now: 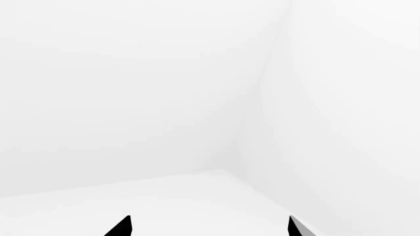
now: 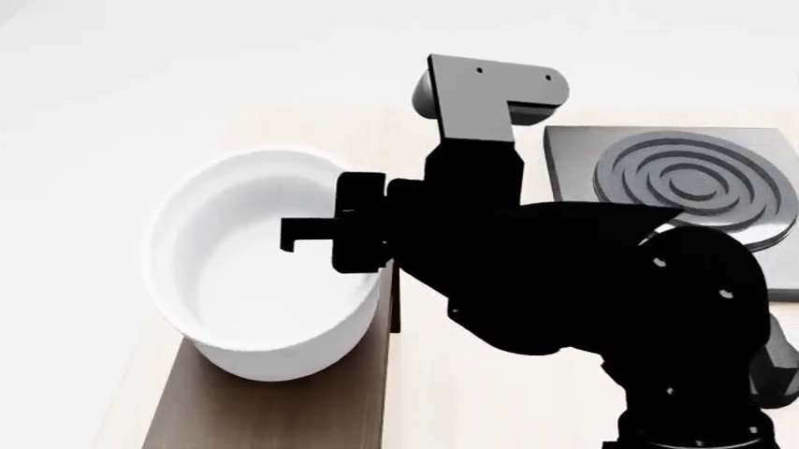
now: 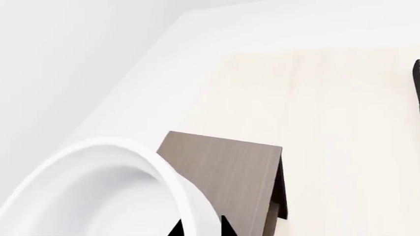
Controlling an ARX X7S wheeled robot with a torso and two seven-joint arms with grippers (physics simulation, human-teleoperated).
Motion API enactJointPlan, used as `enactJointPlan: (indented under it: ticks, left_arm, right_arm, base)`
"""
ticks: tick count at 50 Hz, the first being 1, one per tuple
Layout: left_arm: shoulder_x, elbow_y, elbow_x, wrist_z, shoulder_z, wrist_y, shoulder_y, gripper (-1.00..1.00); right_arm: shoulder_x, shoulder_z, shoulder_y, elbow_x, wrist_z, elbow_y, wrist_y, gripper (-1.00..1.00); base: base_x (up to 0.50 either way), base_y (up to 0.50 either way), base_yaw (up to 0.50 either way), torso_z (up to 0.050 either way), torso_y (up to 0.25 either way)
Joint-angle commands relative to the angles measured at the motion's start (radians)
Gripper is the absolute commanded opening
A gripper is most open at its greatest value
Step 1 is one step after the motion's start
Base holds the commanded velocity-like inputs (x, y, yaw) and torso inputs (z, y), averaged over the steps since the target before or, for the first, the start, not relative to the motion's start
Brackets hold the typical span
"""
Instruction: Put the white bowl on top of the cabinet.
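Observation:
The white bowl (image 2: 250, 281) is over the far end of the cabinet (image 2: 262, 412), on its grey-brown wood-grain top. I cannot tell whether the bowl rests on it. My right gripper (image 2: 369, 245) is shut on the bowl's right rim. In the right wrist view the gripper (image 3: 200, 228) has one black tip on each side of the bowl's thick rim (image 3: 187, 196), with the cabinet top (image 3: 223, 172) just beyond. My left gripper (image 1: 208, 228) is open and empty, facing plain white walls. It does not show in the head view.
The square dark grey stove plate (image 2: 693, 178) with concentric rings lies to the right of the cabinet on the pale wood table (image 3: 328, 98). My right arm (image 2: 600, 299) hides the table between them. A dark edge (image 3: 416, 78) shows at the side of the right wrist view.

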Motion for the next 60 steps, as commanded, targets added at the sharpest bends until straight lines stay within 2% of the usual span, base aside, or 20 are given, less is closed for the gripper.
enactJointPlan:
  ticks: [1, 6, 7, 24, 36, 49, 60]
  left_arm:
    - [-0.001, -0.003, -0.001, -0.001, 0.002, 0.003, -0.001, 1.0]
    - [-0.002, -0.004, -0.001, -0.002, 0.003, 0.004, -0.001, 1.0]
    - [-0.001, -0.007, -0.001, -0.001, 0.004, 0.005, -0.001, 1.0]
    - [-0.005, 0.0, -0.007, -0.006, 0.005, 0.002, 0.0, 1.0]
    - [-0.008, 0.005, -0.011, -0.009, 0.005, 0.0, 0.002, 1.0]
    - [-0.01, 0.01, -0.019, -0.011, 0.002, 0.0, 0.002, 1.0]
    - [-0.011, 0.009, -0.021, -0.01, 0.004, 0.003, 0.002, 1.0]
  right_arm:
    - [-0.012, -0.032, -0.019, -0.072, -0.068, 0.027, -0.037, -1.0]
    - [-0.008, -0.048, -0.022, -0.091, -0.091, 0.034, -0.062, -1.0]
    - [-0.004, -0.057, -0.021, -0.098, -0.102, 0.031, -0.068, 1.0]
    - [0.022, -0.068, -0.022, -0.117, -0.137, -0.014, -0.127, 1.0]
    - [0.079, -0.002, -0.032, -0.116, -0.124, -0.122, -0.203, 1.0]
    - [0.167, 0.02, -0.149, -0.209, -0.132, -0.274, -0.334, 1.0]
    - [0.217, 0.053, -0.271, -0.271, -0.12, -0.311, -0.422, 1.0]
  base:
    - [0.0, 0.0, 0.01, 0.0, 0.0]
    - [0.0, 0.0, 0.01, 0.0, 0.0]
    - [0.02, 0.0, 0.01, 0.0, 0.0]
    - [0.0, 0.0, 0.0, 0.0, 0.0]
    - [0.0, 0.0, 0.0, 0.0, 0.0]
    - [0.0, 0.0, 0.0, 0.0, 0.0]
    - [0.0, 0.0, 0.0, 0.0, 0.0]
